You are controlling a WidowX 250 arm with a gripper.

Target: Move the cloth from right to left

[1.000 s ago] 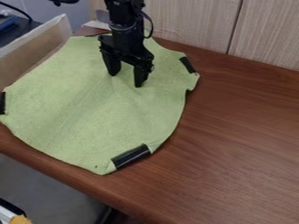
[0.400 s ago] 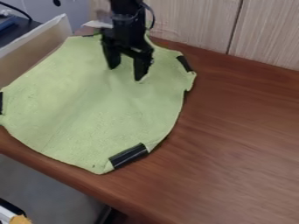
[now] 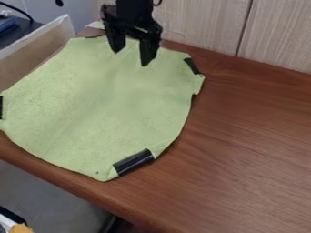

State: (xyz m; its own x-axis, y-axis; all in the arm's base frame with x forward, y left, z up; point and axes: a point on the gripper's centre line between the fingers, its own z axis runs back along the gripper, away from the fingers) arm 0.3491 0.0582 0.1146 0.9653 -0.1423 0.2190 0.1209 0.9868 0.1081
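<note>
"Judging by how the cloth (image 3: pixel 103 104) lies, is the job finished?"

"Very nearly, I'd say. It covers the left part of the table (image 3: pixel 255 141), spread mostly flat, with its left corner right at the frame's left edge."

"And what's holding it?"

"Nothing. The gripper (image 3: pixel 130 58) hangs over the cloth's upper part, near the top of the frame, its two fingers spread apart with nothing between them."

"Any cloth left on the right?"

"None that I see. Its rightmost corner, with a black strip (image 3: pixel 192 66), sits right of the frame's upper middle, and bare wood runs on beyond it."

"So what remains?"

"Probably just lifting the arm clear. If more leftward travel were wanted, it would need a fresh pinch, and the left corner might slip over the edge."
</note>
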